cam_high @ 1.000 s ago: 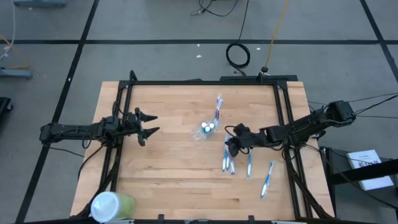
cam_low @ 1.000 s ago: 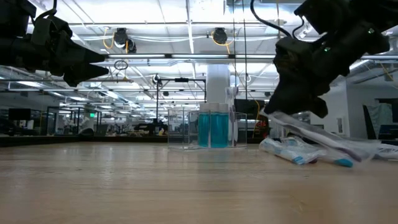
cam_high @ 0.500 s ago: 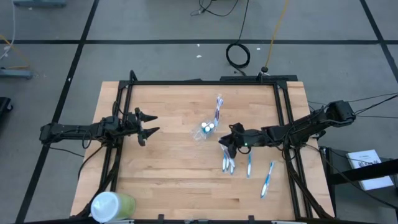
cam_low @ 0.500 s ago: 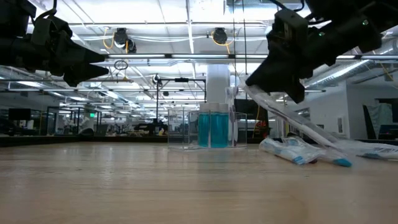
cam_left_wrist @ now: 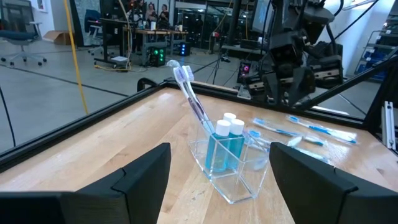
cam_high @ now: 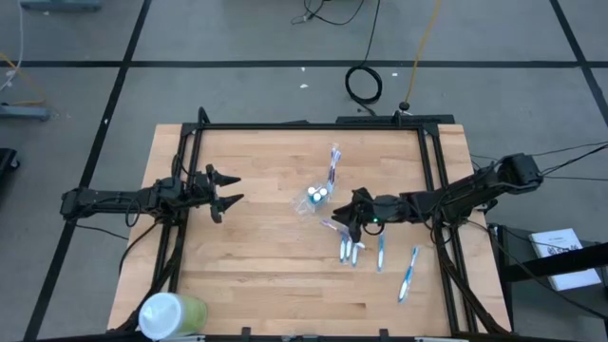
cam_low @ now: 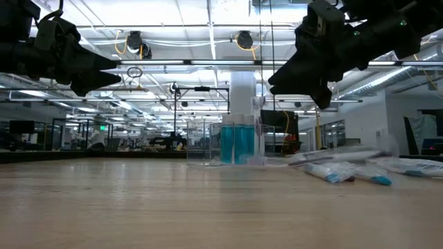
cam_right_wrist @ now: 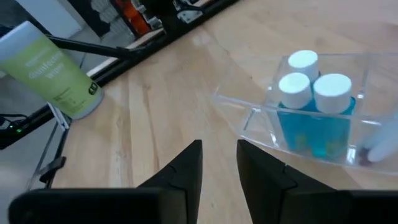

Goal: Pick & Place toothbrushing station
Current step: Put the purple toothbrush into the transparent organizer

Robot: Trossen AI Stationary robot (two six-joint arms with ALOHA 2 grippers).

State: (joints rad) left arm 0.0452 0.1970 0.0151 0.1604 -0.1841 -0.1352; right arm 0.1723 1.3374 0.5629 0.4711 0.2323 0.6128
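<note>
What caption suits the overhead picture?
Right gripper hovers beside the clear cup near loose toothbrushes; left gripper waits.

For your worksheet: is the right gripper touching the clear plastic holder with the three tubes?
Apart. The right wrist view shows bare table between the right gripper and the clear holder.

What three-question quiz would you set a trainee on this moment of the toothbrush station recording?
1. True or false: the left gripper is shut on a toothbrush.
2. How many white-capped tubes stand in the clear plastic cup? A) two B) three C) five
3. Fill in: the loose toothbrushes lie on the table nearest the ___ gripper.

Key: 1. False, its fingers are wide open and empty. 2. B. 3. Right; the right gripper hangs open between them and the cup.
</note>
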